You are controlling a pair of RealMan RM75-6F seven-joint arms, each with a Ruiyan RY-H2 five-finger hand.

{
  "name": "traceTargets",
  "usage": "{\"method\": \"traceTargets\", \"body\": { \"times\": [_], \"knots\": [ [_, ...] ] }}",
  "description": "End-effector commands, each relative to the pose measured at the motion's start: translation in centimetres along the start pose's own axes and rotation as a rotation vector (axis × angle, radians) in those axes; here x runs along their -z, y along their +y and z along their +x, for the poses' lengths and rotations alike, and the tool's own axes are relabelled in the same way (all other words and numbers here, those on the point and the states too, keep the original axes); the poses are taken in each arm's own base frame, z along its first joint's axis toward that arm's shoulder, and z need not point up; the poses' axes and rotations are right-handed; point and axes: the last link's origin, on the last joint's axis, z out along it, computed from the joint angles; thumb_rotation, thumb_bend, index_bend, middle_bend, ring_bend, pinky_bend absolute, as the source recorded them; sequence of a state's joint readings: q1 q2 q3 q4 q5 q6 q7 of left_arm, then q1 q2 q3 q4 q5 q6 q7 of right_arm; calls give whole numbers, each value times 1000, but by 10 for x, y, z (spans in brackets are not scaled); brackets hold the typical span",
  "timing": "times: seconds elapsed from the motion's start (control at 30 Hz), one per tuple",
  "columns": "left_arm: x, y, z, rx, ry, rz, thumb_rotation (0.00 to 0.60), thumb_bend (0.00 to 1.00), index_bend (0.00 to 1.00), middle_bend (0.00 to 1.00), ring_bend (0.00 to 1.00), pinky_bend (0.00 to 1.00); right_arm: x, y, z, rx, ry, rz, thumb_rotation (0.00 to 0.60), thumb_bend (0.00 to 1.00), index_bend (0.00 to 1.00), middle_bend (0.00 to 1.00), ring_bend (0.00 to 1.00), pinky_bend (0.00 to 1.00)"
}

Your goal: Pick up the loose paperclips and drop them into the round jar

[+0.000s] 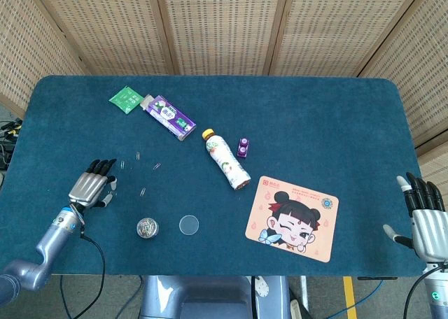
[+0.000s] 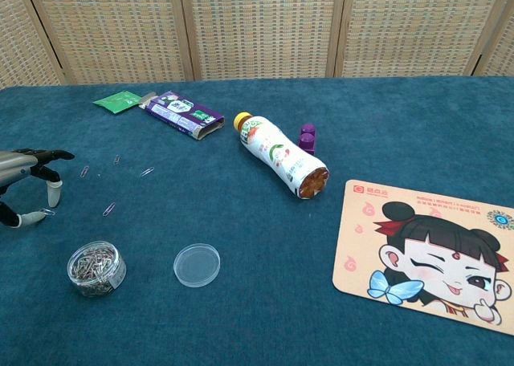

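over a loose paperclip (image 2: 46,212) — left hand (image 2: 28,181) spread, fingertips down, holding nothing.

Head cam sits up high over the near edge, looking steeply down, so you get the whole table (image 1: 336,116) and the wicker screens behind. Chest cam is way lower and closer, looking across the cloth at a shallow angle. Both catch the jar (image 2: 96,267), lid (image 2: 197,265), bottle (image 1: 225,159) and mat (image 1: 292,218).
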State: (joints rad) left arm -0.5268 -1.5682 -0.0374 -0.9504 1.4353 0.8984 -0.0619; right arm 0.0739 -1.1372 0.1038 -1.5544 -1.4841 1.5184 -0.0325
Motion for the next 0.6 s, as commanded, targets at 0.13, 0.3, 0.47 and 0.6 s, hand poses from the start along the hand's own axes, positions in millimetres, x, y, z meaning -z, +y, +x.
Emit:
{"method": "traceTargets", "body": {
  "times": [0.13, 0.3, 0.47, 0.6],
  "knots": [
    [0, 2, -4, -1, -8, -2, 600, 387, 513, 0, 0, 0, 0, 1, 1, -4, 0, -2, 600, 0, 0, 0, 0, 0],
    [0, 2, -7, -3, -14, 2, 600, 399, 589, 0, 0, 0, 0, 1, 1, -8, 1, -3, 600, 0, 0, 0, 0, 0],
    [0, 2, -7, -1, -9, 6, 600, 406, 684, 0, 0, 0, 0, 1, 1, -10, 2, -2, 600, 0, 0, 0, 0, 0],
    [0, 1, -7, 0, -6, 7, 600, 406, 756, 0, 0, 0, 0, 1, 1, -11, 2, -2, 600, 0, 0, 0, 0, 0]
  ]
}}
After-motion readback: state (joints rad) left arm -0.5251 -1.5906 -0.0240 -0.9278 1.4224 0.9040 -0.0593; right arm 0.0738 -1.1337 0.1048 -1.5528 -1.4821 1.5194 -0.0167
